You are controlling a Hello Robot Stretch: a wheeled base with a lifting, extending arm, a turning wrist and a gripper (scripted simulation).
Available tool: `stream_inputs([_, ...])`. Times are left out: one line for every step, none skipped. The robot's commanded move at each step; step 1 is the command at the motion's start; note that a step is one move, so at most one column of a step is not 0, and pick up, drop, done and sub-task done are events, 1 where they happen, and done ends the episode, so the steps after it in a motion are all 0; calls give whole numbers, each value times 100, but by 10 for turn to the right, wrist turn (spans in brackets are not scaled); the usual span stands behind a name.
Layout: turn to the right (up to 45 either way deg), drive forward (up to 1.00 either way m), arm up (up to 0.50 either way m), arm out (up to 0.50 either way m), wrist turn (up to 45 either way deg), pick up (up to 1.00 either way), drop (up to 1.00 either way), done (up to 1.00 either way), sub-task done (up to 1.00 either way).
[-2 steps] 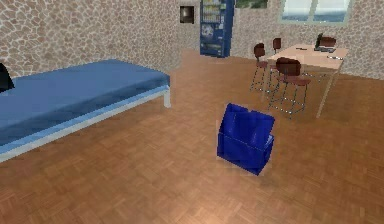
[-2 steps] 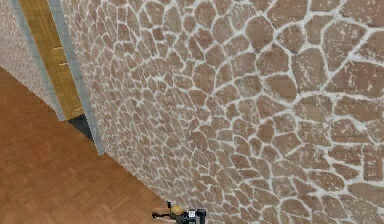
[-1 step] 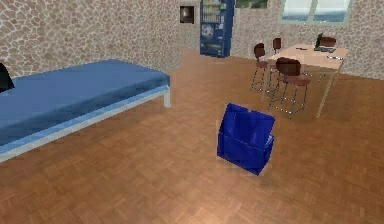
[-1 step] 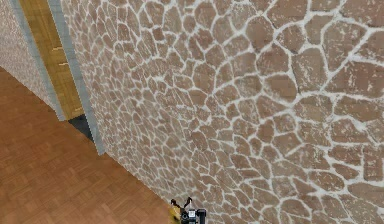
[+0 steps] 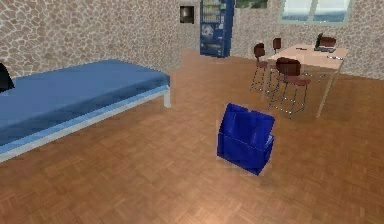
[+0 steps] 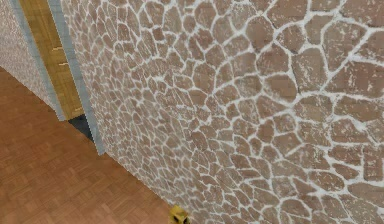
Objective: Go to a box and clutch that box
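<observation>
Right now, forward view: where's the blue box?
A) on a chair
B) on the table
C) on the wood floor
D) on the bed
C: the blue box stands on the wood floor, between the bed and the table and clear of both.

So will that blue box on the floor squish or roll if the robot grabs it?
The blue box looks open-topped with thin walls, so it may bend when squeezed and is probably light. Its flat sides on the wooden floor suggest a push would slide it, not roll it.
</observation>
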Motion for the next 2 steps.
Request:
stream_inputs([0,0,0,0,0,100,0,0,0])
stream_inputs([0,0,10,0,0,0,0,0,0])
